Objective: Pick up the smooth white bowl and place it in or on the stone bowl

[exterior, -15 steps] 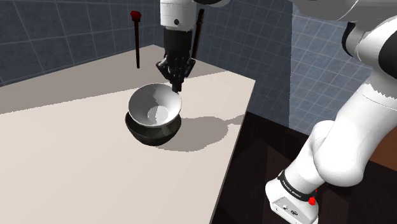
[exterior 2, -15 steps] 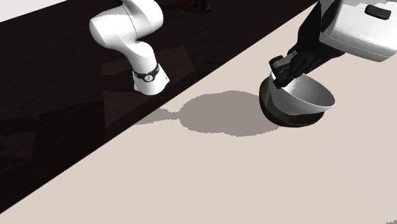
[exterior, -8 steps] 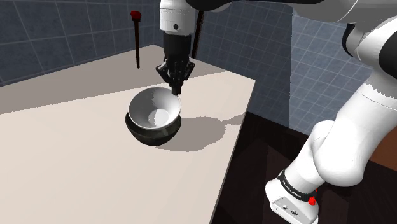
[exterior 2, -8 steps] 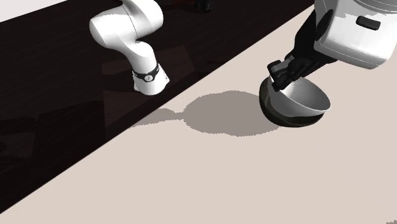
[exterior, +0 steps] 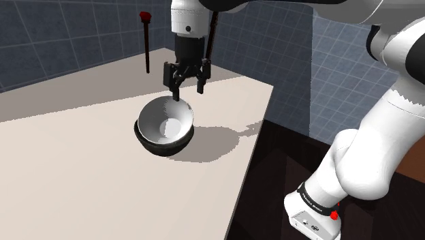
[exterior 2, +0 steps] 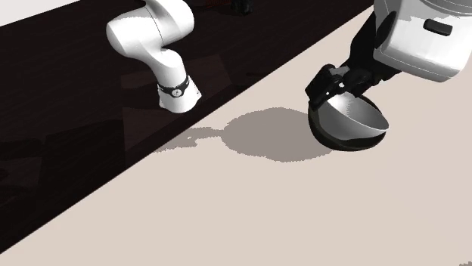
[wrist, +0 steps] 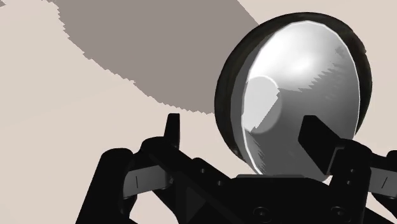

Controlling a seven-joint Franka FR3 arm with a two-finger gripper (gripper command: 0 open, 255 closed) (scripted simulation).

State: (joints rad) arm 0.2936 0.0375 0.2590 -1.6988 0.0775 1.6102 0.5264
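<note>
The white bowl [exterior: 163, 121] sits nested inside the dark stone bowl [exterior: 160, 145] on the pale table [exterior: 82, 177], tilted slightly. My gripper [exterior: 187, 88] hangs just above the bowls' far rim, open, its fingers apart and holding nothing. In the second exterior view the gripper [exterior 2: 336, 81] stands over the far left edge of the white bowl [exterior 2: 352, 117], which rests in the stone bowl [exterior 2: 333, 140]. In the wrist view the open gripper [wrist: 242, 127] straddles the rim of the white bowl [wrist: 299, 83], ringed by the stone bowl [wrist: 224, 95].
A thin dark stick with a red top [exterior: 146, 41] stands upright at the table's far side. The table's edge [exterior: 252, 150] drops to dark floor where the arm's base [exterior: 313, 211] stands. A blue tiled wall [exterior: 54, 34] runs behind.
The fingers were shut on the white bowl's rim and have now spread open, letting it go. The bowl has settled lower into the stone bowl.
</note>
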